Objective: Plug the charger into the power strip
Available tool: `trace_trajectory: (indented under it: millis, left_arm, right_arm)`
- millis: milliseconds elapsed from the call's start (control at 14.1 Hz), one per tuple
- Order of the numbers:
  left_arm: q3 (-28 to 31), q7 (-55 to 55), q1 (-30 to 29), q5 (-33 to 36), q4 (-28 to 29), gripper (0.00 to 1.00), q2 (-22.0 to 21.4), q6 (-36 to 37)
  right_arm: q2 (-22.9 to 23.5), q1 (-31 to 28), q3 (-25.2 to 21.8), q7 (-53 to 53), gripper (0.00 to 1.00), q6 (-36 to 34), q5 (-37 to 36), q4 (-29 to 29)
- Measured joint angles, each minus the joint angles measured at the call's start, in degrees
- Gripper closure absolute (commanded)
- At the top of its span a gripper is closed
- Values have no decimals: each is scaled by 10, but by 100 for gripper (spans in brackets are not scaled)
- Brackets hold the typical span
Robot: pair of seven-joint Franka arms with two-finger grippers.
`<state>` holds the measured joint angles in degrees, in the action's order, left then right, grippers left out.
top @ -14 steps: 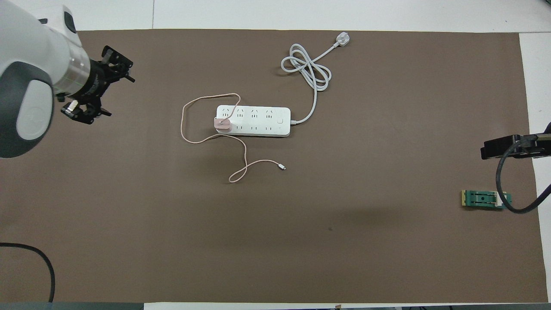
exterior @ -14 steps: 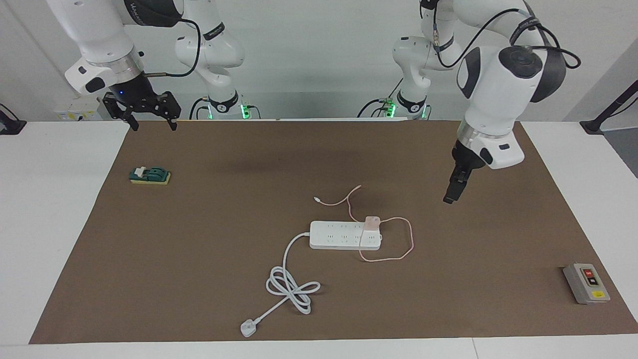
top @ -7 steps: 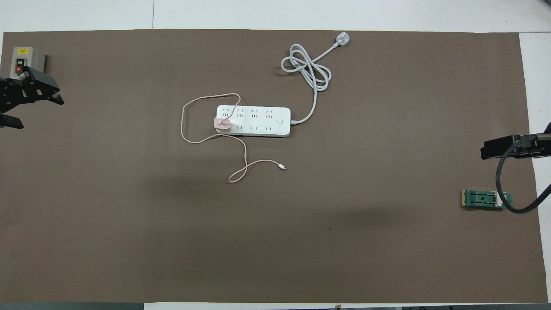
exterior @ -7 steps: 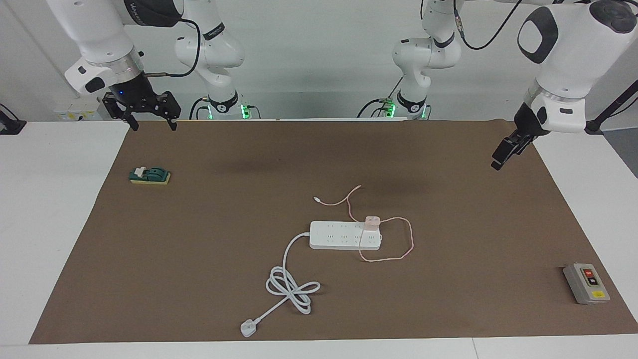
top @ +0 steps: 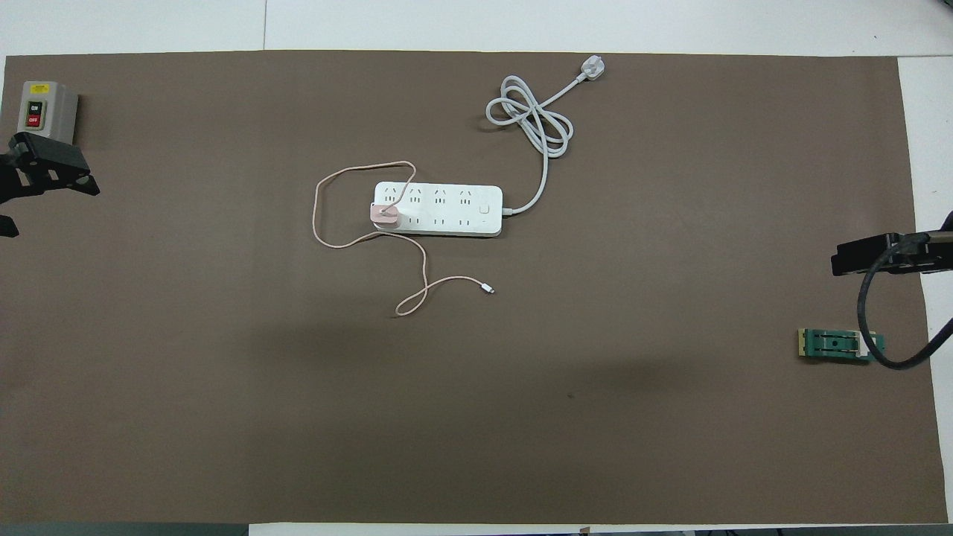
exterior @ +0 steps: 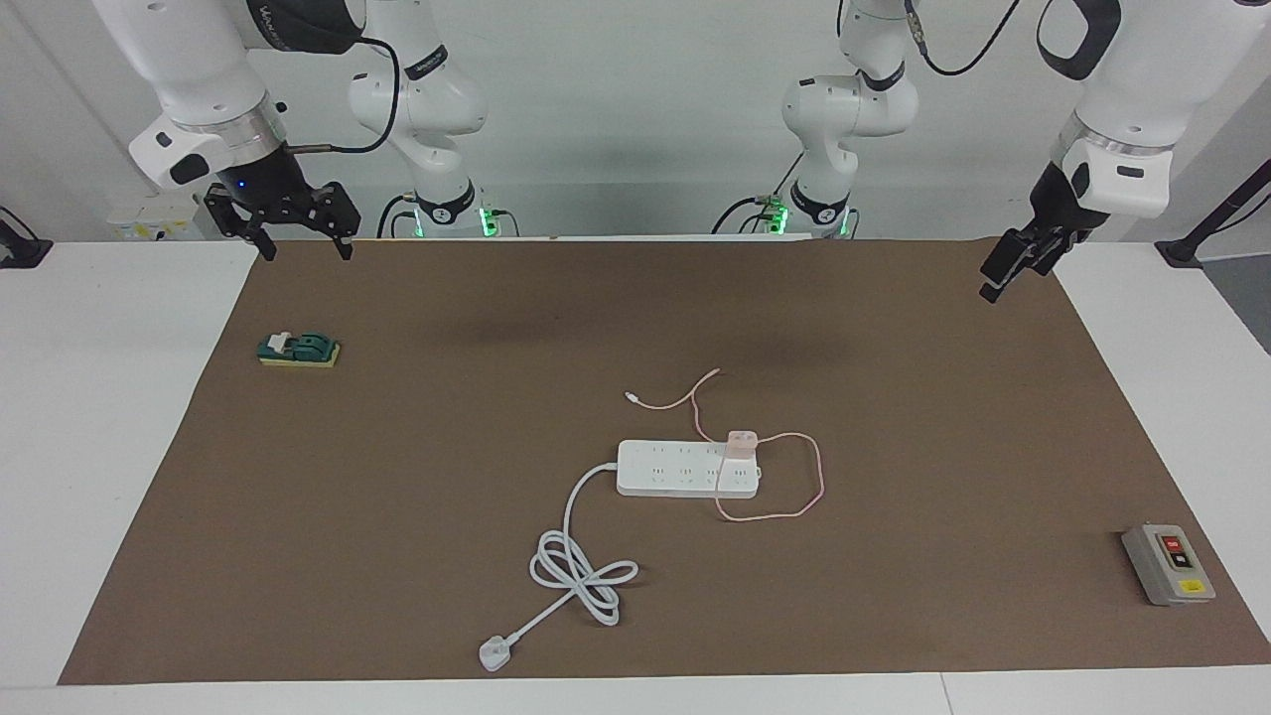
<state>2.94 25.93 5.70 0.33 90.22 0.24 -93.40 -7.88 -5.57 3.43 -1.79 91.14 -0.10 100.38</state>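
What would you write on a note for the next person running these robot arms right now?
Left gripper: holds nothing, raised over the mat's edge at the left arm's end.
Right gripper: open, empty, waiting over the mat's edge at the right arm's end.
Charger: sits on the power strip at the strip's end toward the left arm, pink cable looped on the mat.
Done: charger appears plugged in.
Left: nothing obvious; the strip's own white plug lies loose.

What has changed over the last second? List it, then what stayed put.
The left tool rose from above the mat near the power strip and drew back to the mat's edge at the left arm's end, holding nothing. The right tool, charger, cable, grey switch box and green block did not move.
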Motion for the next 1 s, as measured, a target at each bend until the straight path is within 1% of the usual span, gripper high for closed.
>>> trace_trajectory:
  millis: [142, 356, 853, 995]
  left_arm:
    - [-4, -21, 1, 0, 18, 0, -4, 5]
    - [-6, -108, 0, 0, 33, 0, -15, 34]
    - [-7, -183, 1, -1, 35, 0, -19, 34]
    - [-8, -213, 1, -12, 35, 0, -19, 34]
  right_arm:
    - [0, 0, 0, 0, 0, 0, 0, 0]
    - [0, 0, 0, 0, 0, 0, 0, 0]
    - [0, -4, 0, 0, 0, 0, 0, 0]
    - [0, -5, 0, 0, 0, 0, 0, 0]
